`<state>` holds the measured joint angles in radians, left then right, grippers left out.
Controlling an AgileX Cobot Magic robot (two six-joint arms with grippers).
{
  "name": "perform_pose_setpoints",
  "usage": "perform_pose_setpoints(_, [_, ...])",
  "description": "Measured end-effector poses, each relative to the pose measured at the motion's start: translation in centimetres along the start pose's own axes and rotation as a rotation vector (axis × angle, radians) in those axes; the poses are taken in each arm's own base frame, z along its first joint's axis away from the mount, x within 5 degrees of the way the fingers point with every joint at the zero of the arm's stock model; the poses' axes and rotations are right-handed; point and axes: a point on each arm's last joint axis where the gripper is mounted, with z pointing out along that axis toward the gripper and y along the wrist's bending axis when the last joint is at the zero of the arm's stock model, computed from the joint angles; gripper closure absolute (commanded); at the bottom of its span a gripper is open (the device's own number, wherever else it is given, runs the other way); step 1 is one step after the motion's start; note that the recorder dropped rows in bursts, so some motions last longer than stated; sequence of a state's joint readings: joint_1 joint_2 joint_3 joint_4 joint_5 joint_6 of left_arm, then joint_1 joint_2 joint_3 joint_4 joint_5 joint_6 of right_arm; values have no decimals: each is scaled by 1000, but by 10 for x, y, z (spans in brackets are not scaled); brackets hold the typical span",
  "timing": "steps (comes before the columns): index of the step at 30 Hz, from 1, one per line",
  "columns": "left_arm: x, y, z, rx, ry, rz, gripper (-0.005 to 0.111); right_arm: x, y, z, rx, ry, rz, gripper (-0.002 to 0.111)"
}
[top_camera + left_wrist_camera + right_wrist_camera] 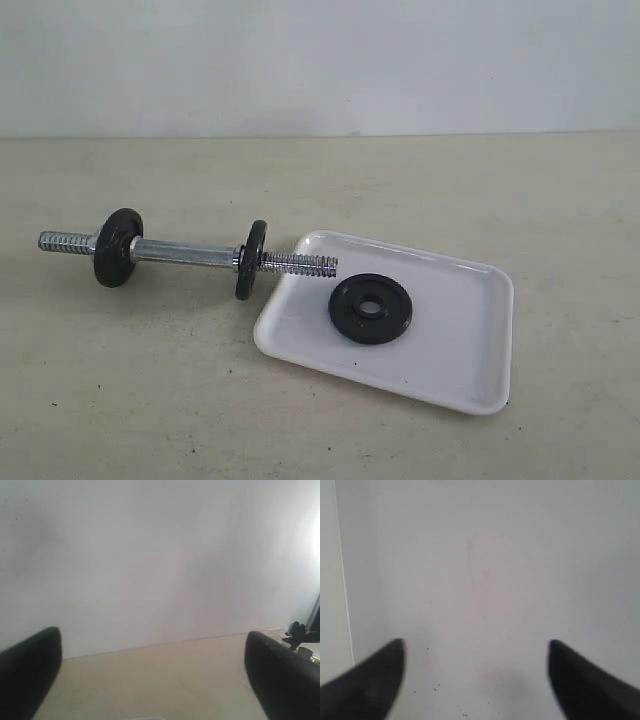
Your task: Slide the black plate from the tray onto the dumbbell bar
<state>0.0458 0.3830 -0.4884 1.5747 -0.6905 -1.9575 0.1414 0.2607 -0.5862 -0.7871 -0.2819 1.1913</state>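
Observation:
A black plate [370,308] lies flat in the white tray [455,340] on the right half of the table. The chrome dumbbell bar [185,252] lies to the tray's left, and its threaded right end [300,264] reaches over the tray's rim. Two more black discs sit on the bar, one near its left end [118,247] and one by the tray [252,260]. Neither arm shows in the exterior view. My left gripper [152,672] is open over bare table, facing the wall. My right gripper [476,680] is open too, with nothing between its fingers.
The tabletop [150,400] is beige with a pale wall [320,60] behind its far edge. A dark stand or fixture [302,635] shows at the edge of the left wrist view.

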Motion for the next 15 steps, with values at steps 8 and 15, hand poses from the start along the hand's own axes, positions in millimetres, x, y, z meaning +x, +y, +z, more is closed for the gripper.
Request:
perform_pose_setpoints(8, [1, -1, 0, 8, 8, -43, -3, 1, -1, 0, 16, 9, 31, 3])
perform_pose_setpoints(15, [3, -6, 0, 67, 35, -47, -3, 1, -2, 0, 20, 11, 113, 3])
